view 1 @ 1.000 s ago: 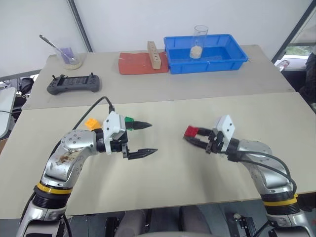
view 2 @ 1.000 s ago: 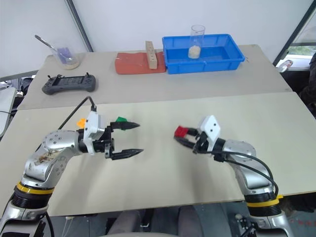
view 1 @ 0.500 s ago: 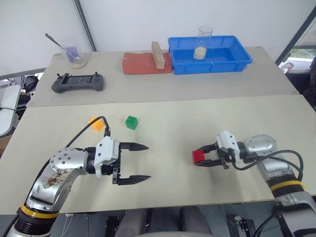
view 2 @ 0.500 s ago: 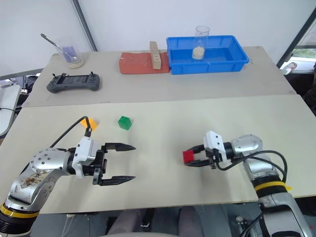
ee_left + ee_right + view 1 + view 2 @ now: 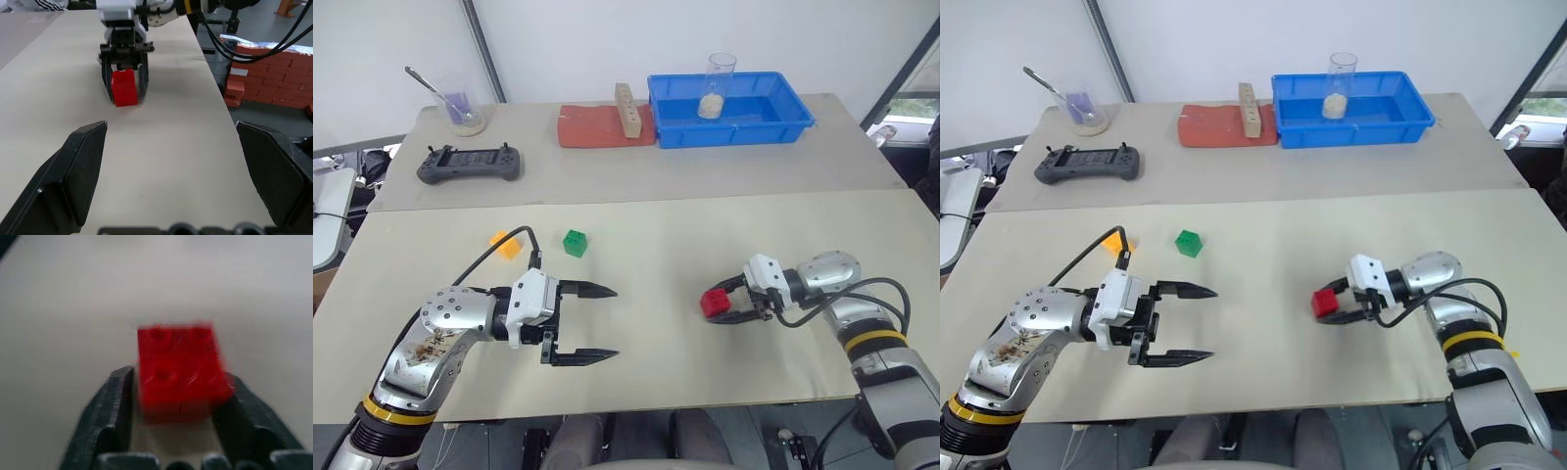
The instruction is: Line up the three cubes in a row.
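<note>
The red cube (image 5: 715, 303) rests on the table's right half, slightly tilted. My right gripper (image 5: 719, 305) is open around it, with a black finger (image 5: 115, 401) on either side and a thin gap showing at one side. The left wrist view shows the same cube (image 5: 124, 88) between those fingers. The green cube (image 5: 575, 243) and the orange-yellow cube (image 5: 505, 244) sit side by side on the left half, a short gap between them. My left gripper (image 5: 616, 321) hovers open and empty nearer the front edge, pointing right toward the red cube.
At the back stand a blue tray (image 5: 734, 135) with a glass (image 5: 721, 83) in it, a red mat (image 5: 592, 127) bearing a tall wooden block (image 5: 626, 110), a black controller (image 5: 470, 164) and a cup with a spoon (image 5: 465, 113). Bricks (image 5: 274, 73) lie beyond the table's front edge.
My right gripper carried the red cube down and rightward to the table, then spread its fingers off it. The left gripper stayed open. The camera view shifted.
</note>
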